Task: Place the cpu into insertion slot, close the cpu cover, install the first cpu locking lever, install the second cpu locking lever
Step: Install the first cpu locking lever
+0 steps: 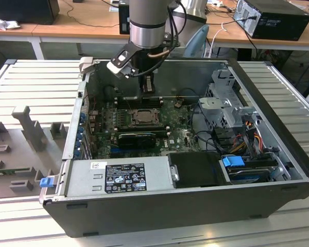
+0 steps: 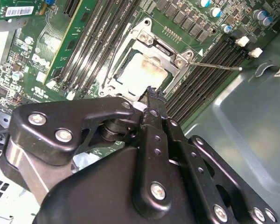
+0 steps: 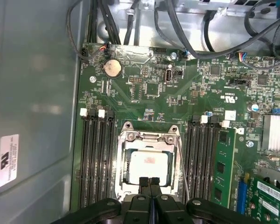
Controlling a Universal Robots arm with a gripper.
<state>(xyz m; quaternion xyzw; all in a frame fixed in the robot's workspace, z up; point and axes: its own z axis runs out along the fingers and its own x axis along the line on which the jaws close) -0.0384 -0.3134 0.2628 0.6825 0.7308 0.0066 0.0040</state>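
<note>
Square beige cpu (image 3: 148, 165), silvery cpu cover (image 3: 148, 137)

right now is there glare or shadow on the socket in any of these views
exterior view: inside the case it is dimmer than on the bright table, and the insertion slot looks dark below the gripper; first wrist view: the cpu is evenly lit, with a soft pale sheen on the case wall; second wrist view: the cpu shows pale and bright, no hard glare
</note>
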